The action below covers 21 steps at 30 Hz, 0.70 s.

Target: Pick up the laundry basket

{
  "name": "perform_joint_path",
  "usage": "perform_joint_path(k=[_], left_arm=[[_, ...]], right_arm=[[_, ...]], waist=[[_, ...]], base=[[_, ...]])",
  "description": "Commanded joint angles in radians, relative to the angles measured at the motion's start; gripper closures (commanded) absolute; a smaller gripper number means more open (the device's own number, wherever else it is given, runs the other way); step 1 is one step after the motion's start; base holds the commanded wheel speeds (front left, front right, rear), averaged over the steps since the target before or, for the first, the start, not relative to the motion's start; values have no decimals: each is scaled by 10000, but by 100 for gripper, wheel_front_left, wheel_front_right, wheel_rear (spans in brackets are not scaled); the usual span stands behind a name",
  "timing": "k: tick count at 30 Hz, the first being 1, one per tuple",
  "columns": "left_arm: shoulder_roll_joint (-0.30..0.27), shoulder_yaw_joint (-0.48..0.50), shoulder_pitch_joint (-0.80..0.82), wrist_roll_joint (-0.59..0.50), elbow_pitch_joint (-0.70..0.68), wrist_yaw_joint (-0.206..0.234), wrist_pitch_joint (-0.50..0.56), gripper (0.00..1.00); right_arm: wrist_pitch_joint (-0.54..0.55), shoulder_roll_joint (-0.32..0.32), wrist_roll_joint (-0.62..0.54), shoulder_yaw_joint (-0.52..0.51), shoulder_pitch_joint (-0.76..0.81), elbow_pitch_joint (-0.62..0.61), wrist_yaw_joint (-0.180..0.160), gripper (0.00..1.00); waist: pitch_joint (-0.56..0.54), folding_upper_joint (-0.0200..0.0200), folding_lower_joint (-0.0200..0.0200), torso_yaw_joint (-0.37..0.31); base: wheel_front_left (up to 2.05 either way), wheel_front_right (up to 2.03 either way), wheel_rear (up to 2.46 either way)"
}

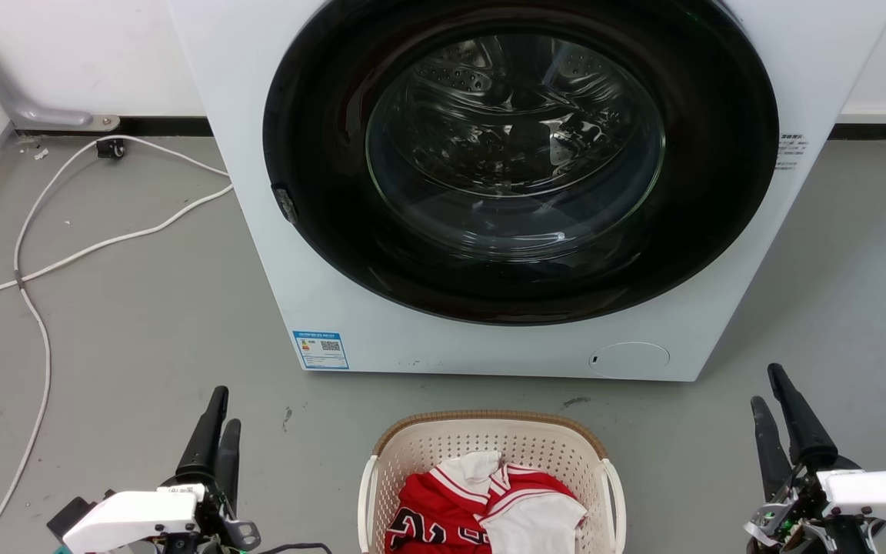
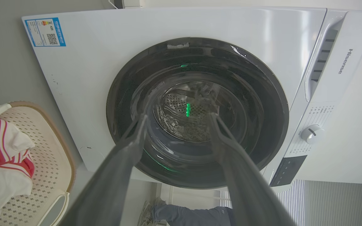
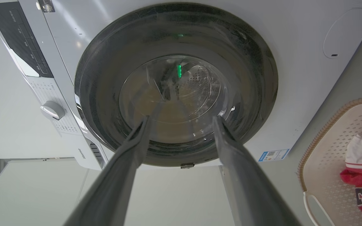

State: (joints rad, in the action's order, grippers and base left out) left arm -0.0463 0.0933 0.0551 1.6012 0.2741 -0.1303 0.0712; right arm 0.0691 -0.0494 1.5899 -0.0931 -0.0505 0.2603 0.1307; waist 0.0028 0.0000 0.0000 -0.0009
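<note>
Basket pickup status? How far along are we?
Done: nothing yet. The laundry basket sits on the floor in front of the washer, red and white clothes inside. In hand: nothing; left claw and right claw are open, flanking the basket, clear of its white handles. Remaining: close in on the handles, grip, lift.

One washer [image 1: 412, 346], one glass door [image 1: 516, 146], one laundry basket [image 1: 489, 416], one red jersey [image 1: 435, 500], one blue label [image 1: 321, 350], one round hatch [image 1: 629, 358], one dial [image 2: 309, 133], two tools, left tool [image 1: 225, 408] and right tool [image 1: 766, 385]
</note>
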Motion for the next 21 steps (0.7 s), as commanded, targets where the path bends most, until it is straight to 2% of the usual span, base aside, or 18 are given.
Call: perform_joint_path(k=[1,9,21], left_arm=[[-26,-1,87,-122,-240,-2,-128,0],[-28,363,43,-723,-301,-3,-449,0],[-33,878,62,-2414,-860,432,-945,0]], right_arm=[[-117,-26,-178,21,-82,-288,0,0],[-437,-26,-829,-112,-18,-423,0,0],[-928,-25,-3620,-344,-43,-978,0,0]], waist=[[-1,0,0,-3],[-12,0,0,-7],[17,0,0,-3]], base=[[0,0,0],[0,0,0],[0,0,0]])
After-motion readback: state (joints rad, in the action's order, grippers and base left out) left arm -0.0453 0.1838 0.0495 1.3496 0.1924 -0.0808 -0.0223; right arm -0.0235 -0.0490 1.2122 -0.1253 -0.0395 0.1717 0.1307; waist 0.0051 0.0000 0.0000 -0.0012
